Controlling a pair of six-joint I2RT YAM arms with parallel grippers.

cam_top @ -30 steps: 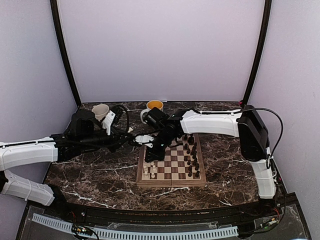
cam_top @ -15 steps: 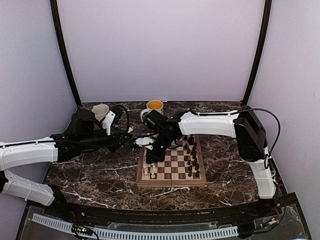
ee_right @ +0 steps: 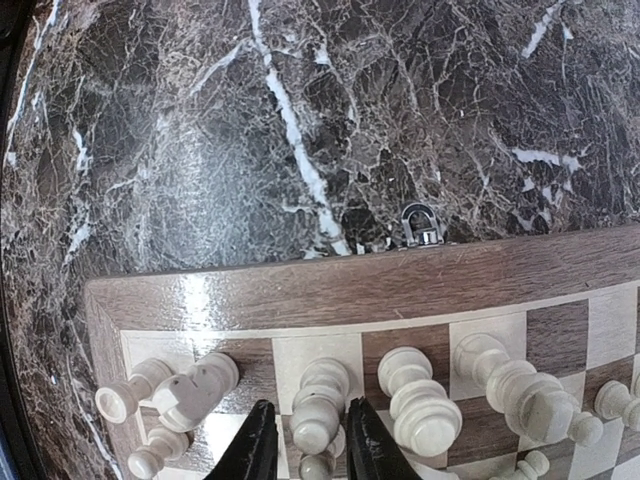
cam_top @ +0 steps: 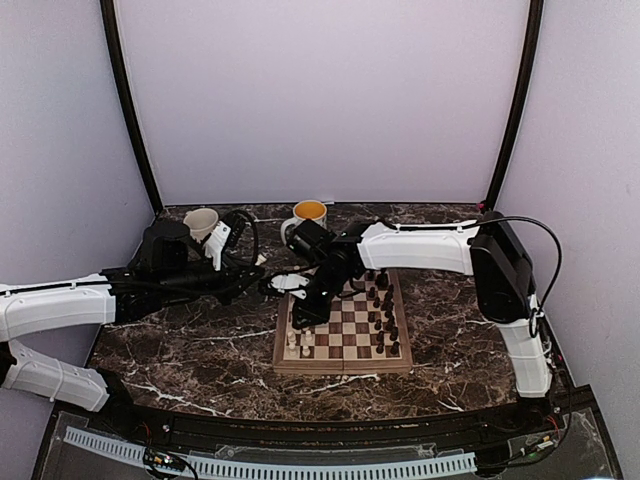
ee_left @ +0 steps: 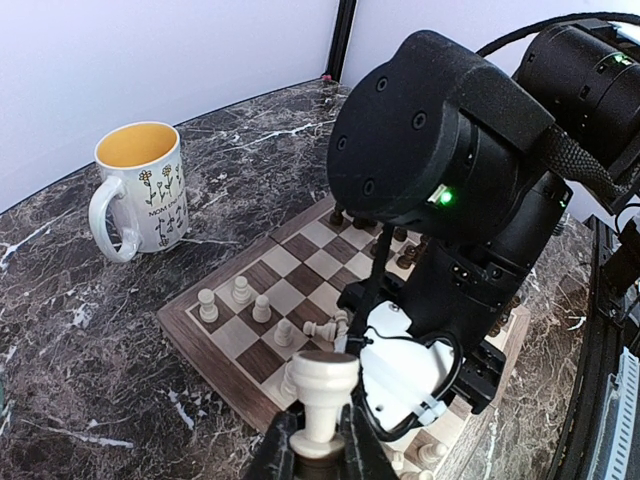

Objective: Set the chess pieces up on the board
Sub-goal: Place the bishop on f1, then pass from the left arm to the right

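The board [cam_top: 345, 364] lies mid-table. Dark pieces [cam_top: 384, 310] stand along its right side and cream-white pieces [cam_top: 298, 342] along its left. My left gripper [ee_left: 318, 455] is shut on a cream-white flat-topped piece [ee_left: 322, 385], held above the table just off the board's left edge [ee_left: 215, 355]. It also shows in the top view [cam_top: 268, 285]. My right gripper [ee_right: 312, 440] hovers low over the board's left rows [cam_top: 302, 313]. Its fingers [ee_right: 256, 445] stand narrowly apart, straddling an upright white piece [ee_right: 320, 400], with a small gap on the left side.
A white mug with a yellow inside [ee_left: 140, 185] stands behind the board [cam_top: 306, 214], and a cream mug [cam_top: 201, 222] stands at the back left. One white piece [ee_left: 325, 327] lies on its side. A metal clasp [ee_right: 420, 225] sits on the board's edge. My right wrist body [ee_left: 450, 150] is close in front of my left gripper.
My right arm has sunk slightly over the board's left rows. My left arm and its held piece have not moved.
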